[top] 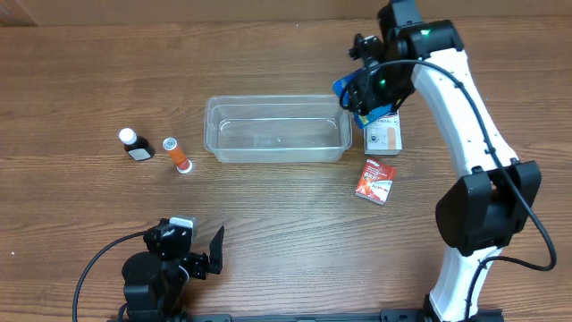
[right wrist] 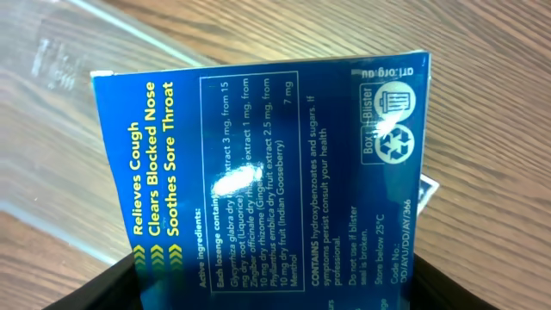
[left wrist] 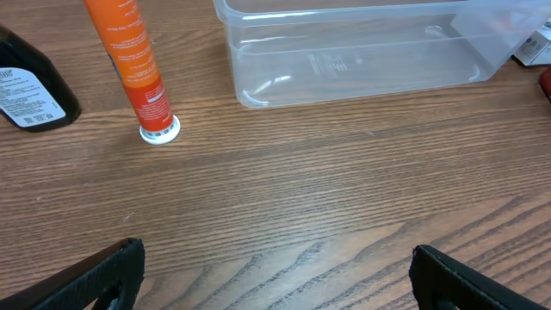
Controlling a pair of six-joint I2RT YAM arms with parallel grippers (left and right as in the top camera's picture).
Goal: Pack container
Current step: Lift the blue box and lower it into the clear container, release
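Note:
The clear plastic container (top: 277,131) sits empty mid-table; it also shows in the left wrist view (left wrist: 344,52) and its rim in the right wrist view (right wrist: 52,112). My right gripper (top: 357,97) is shut on a blue lozenge box (right wrist: 267,164) and holds it over the container's right end. A white-and-orange box (top: 384,136) and a red box (top: 375,180) lie right of the container. An orange tube (top: 178,155) and a dark bottle (top: 135,144) stand to its left. My left gripper (top: 201,259) is open and empty near the front edge.
The orange tube (left wrist: 138,69) and dark bottle (left wrist: 26,86) stand ahead of the left gripper. The right arm's white links (top: 474,179) rise along the table's right side.

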